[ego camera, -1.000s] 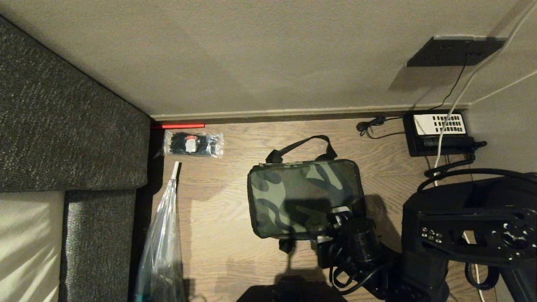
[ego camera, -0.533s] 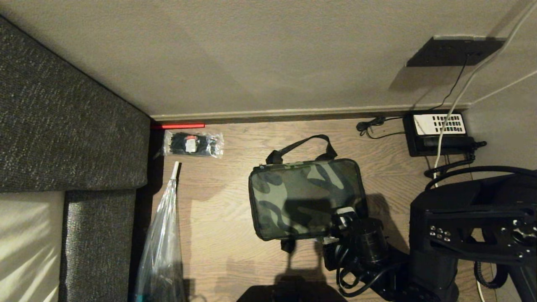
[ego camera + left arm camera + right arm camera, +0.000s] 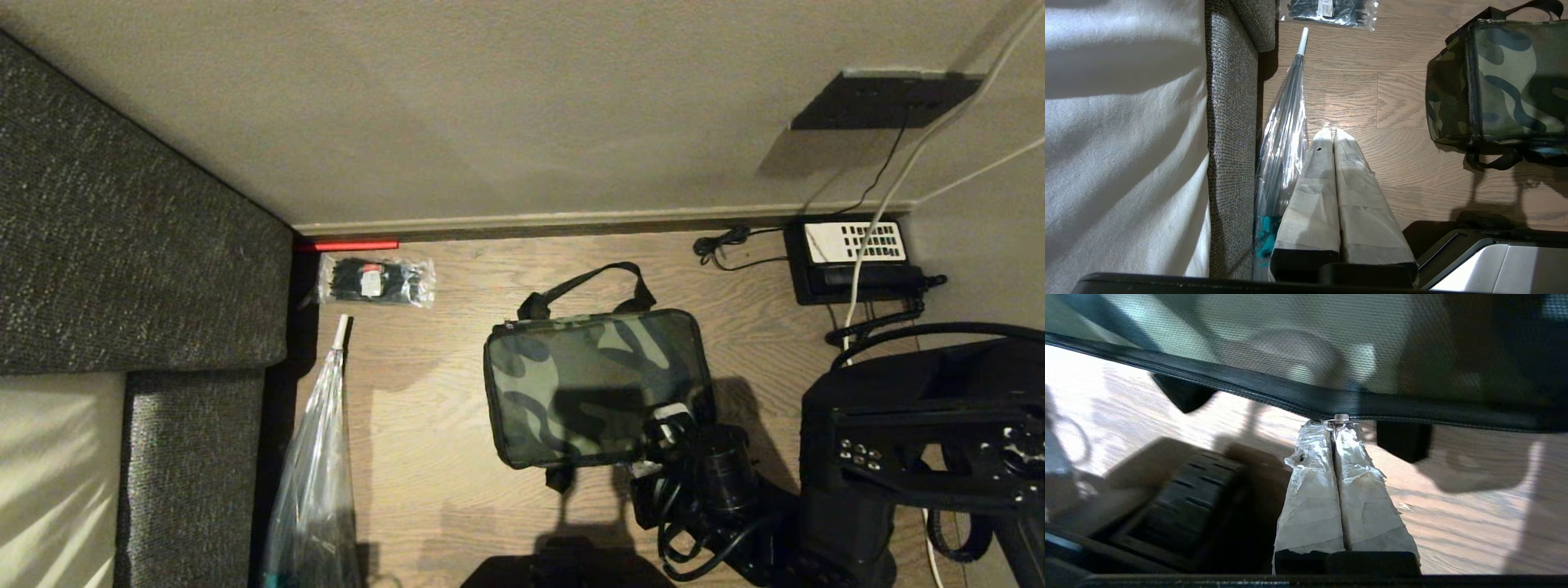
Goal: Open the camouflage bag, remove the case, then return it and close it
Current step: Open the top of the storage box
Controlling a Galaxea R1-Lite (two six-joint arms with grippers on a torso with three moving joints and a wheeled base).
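The left gripper (image 3: 1334,134) hangs above wood floor (image 3: 1347,98), taped fingers (image 3: 1316,171) pressed together. The camouflage bag (image 3: 1506,81) lies at two o'clock, a folded clear umbrella (image 3: 1284,134) at ten.

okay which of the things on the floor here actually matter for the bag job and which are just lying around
In the job:
camouflage bag, partly unzipped
zipper pull, pinched in the right gripper

Lying about:
packet of black ties
clear umbrella
telephone
sofa
left gripper, idle over the bare floor
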